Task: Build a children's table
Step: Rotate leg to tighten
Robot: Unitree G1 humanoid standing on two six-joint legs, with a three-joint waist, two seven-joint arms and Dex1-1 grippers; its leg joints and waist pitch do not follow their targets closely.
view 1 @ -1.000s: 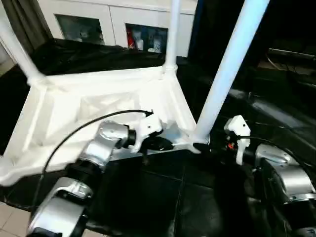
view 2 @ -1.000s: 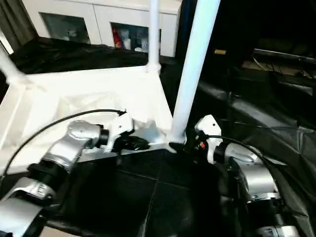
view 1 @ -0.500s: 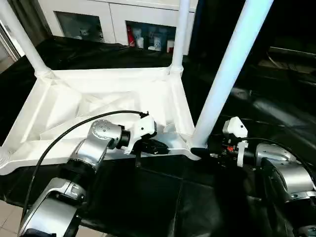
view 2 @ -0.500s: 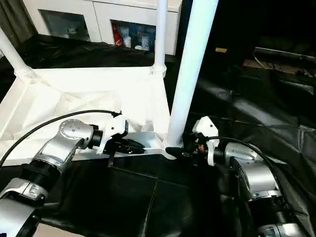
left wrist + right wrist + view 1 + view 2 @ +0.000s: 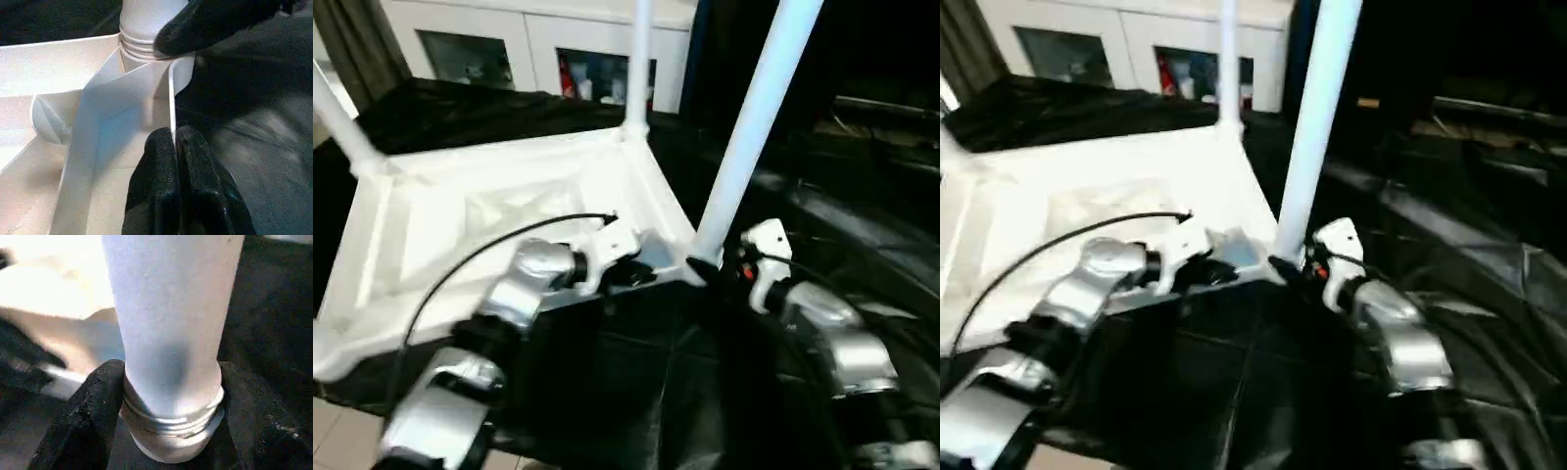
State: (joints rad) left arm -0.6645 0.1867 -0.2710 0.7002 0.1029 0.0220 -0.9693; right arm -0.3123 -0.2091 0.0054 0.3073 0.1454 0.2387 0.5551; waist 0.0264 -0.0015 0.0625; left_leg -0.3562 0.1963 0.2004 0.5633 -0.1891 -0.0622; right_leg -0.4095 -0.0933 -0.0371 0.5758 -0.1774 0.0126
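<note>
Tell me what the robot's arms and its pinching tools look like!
Both arms are shiny silver metal tubes with rounded joints. The left arm has a thin black cable looping over it. Each wrist wears a white plastic piece, and the right arm shows a tiny red spot beside its white part. The left tool and right tool each have two chunky black fingers with a rough, matte surface.

A black cloth (image 5: 460,113) covers the counter. Behind it stands a white cabinet (image 5: 524,29) with glass doors; small items, one red, sit blurred on its shelves
</note>
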